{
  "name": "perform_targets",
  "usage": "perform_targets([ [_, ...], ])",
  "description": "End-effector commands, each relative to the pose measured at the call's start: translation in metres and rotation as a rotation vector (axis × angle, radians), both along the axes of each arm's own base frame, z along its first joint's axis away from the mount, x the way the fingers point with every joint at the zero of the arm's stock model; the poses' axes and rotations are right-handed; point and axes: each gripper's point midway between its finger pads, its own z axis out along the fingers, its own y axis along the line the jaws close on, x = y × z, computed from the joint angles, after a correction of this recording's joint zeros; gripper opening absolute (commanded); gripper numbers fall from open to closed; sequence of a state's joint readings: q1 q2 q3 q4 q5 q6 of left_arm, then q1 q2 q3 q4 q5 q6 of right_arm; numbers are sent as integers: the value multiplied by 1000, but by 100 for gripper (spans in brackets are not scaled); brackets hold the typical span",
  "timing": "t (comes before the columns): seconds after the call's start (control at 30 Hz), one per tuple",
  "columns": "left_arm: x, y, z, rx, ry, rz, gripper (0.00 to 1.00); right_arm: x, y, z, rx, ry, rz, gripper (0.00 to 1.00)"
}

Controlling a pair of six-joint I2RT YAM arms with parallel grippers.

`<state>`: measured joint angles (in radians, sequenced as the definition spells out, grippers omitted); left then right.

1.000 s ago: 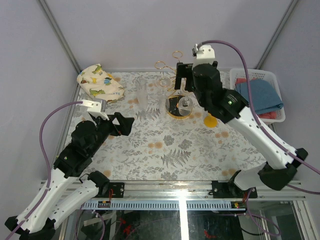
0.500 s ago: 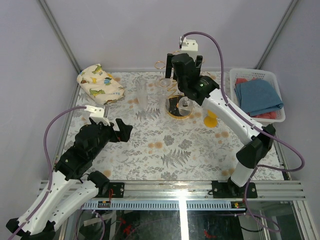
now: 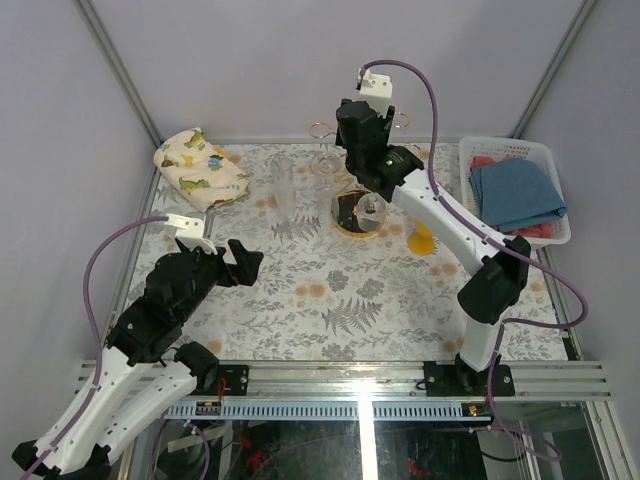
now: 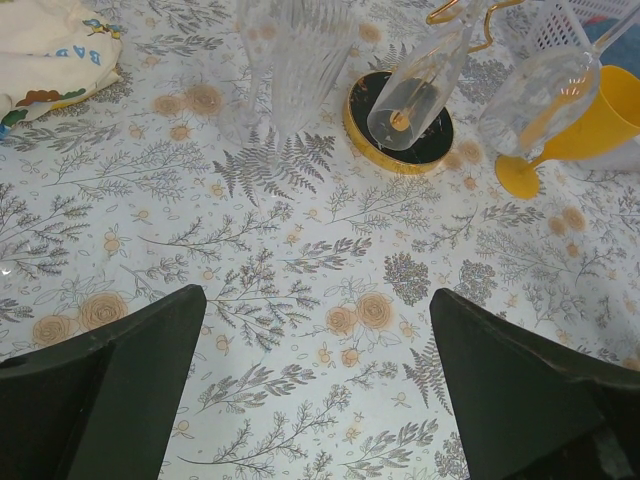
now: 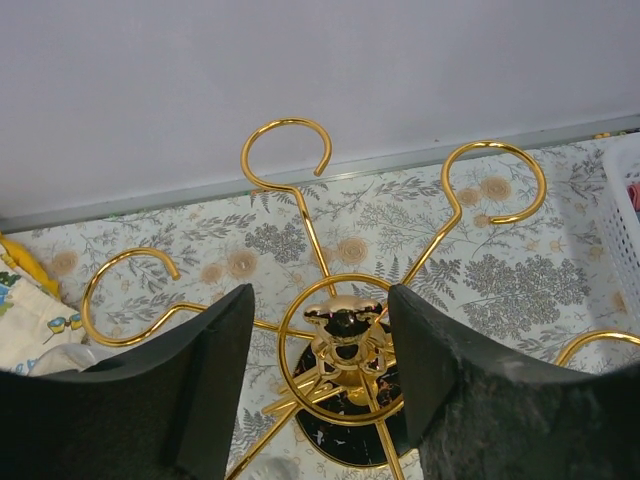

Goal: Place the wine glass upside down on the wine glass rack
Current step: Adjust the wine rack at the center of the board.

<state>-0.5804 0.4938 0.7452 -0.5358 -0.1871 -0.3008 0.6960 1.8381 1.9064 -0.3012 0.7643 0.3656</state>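
Note:
The wine glass rack (image 5: 345,320) is a gold wire stand with ring-ended arms and a round black base (image 3: 345,212). My right gripper (image 5: 320,300) hovers over its crown. Its jaws stand open on either side of the gold top knob, with a gap on both sides. A clear wine glass (image 4: 415,85) leans bowl-down over the black base (image 4: 400,150); its foot is out of view. A second clear wine glass (image 4: 540,95) shows beside it. My left gripper (image 4: 318,295) is open and empty over the flowered cloth at the near left (image 3: 245,258).
A yellow goblet (image 3: 422,240) stands right of the rack. A tall ribbed clear glass (image 3: 283,190) stands to its left. A dinosaur-print cloth (image 3: 198,165) lies at the back left. A white basket (image 3: 545,150) with blue and red cloths sits at the right edge.
My right arm has swung left and back until its gripper is above the rack's crown, and its jaws have narrowed around the knob. The left arm has barely moved.

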Motion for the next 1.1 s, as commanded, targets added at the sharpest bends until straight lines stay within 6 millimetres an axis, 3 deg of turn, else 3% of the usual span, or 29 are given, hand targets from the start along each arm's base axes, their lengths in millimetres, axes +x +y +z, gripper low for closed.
perform_targets([
  [0.0,1,3,0,0,-9,14,94,10,-8,33,54,-97,-61,60],
  [0.23,1,2,0,0,-9,13,94,13,-13,22,39,-79,-72,51],
  [0.4,2,2,-1,1,-8,13,94,14,-13,19,37,-73,-61,33],
  [0.67,3,2,-2,3,-3,17,94,17,-12,14,0,-56,12,18],
  [0.93,4,1,-4,5,0,15,94,18,-6,8,-126,-32,287,14],
  [1.07,4,-2,-5,7,8,4,94,18,-14,0,-198,1,376,13],
])
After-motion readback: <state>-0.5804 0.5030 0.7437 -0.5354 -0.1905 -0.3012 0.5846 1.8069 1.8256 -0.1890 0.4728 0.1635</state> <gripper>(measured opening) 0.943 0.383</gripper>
